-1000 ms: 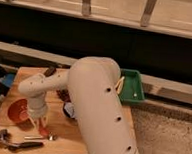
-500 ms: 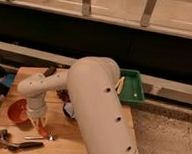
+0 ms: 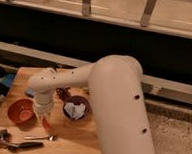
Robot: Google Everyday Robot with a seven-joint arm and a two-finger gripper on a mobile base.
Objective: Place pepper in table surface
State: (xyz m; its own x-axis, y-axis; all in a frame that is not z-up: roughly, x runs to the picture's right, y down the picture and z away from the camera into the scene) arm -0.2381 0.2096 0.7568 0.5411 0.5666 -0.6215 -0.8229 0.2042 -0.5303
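Note:
My gripper (image 3: 43, 113) points down over the front left of the light wooden table surface (image 3: 79, 138), just right of the orange bowl. It is shut on the small red-orange pepper (image 3: 45, 123), which hangs from the fingertips, its lower end close to or touching the wood. The large white arm reaches in from the right and hides the table's right part.
An orange strainer bowl (image 3: 20, 110) sits left of the gripper. A dark bowl with something white in it (image 3: 77, 109) sits to its right. A spoon (image 3: 40, 137) and a black tool (image 3: 11, 143) lie near the front edge. A blue object (image 3: 30, 92) lies behind.
My gripper has shifted slightly right and up with the pepper. The arm's elbow now covers the green tray that showed earlier.

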